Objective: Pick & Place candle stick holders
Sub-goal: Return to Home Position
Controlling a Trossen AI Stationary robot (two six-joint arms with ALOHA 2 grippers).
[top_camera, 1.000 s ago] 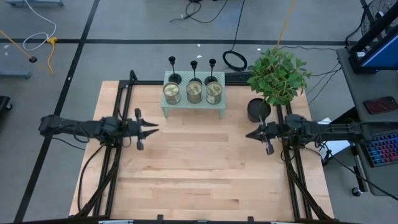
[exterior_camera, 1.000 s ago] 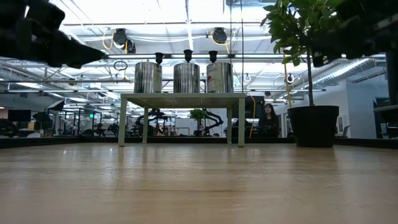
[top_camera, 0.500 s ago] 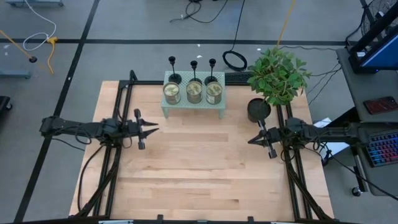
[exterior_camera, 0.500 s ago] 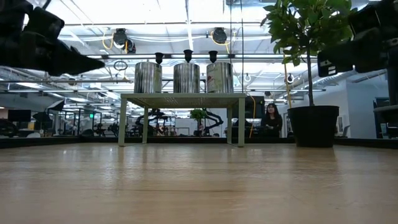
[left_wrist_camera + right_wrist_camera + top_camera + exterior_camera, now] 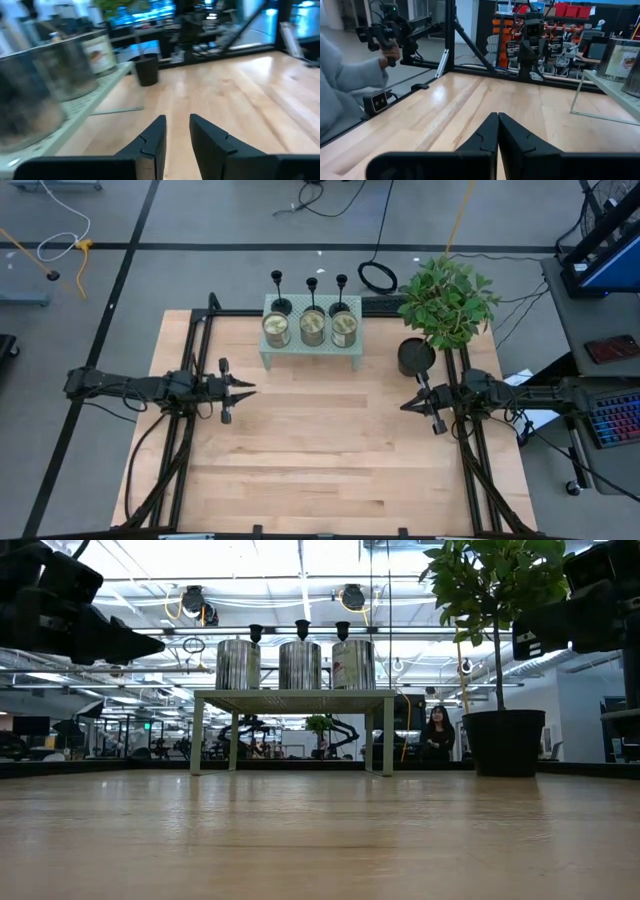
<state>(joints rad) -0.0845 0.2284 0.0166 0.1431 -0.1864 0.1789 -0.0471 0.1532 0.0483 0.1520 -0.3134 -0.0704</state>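
Three black candle stick holders (image 5: 277,290) (image 5: 311,290) (image 5: 341,288) stand by their round bases along the far edge of a small green stand (image 5: 310,352), behind three metal cans (image 5: 313,328). In the low view only their cup tops (image 5: 301,629) show above the cans. My left gripper (image 5: 250,389) hovers near the stand's left front, its fingers a narrow gap apart (image 5: 177,125), empty. My right gripper (image 5: 404,407) hovers at the table's right side, shut and empty (image 5: 498,117).
A black pot (image 5: 415,357) with a leafy green plant (image 5: 447,300) stands at the far right, close to my right arm. The pot also shows in the left wrist view (image 5: 146,70). A person's sleeve and hand (image 5: 350,85) show beyond the table's edge. Bare wood (image 5: 320,450) fills the middle and near part.
My right gripper has gone down and a little toward the table's near and right edges. My left gripper has gone down slightly. The holders, cans and stand have stayed where they were.
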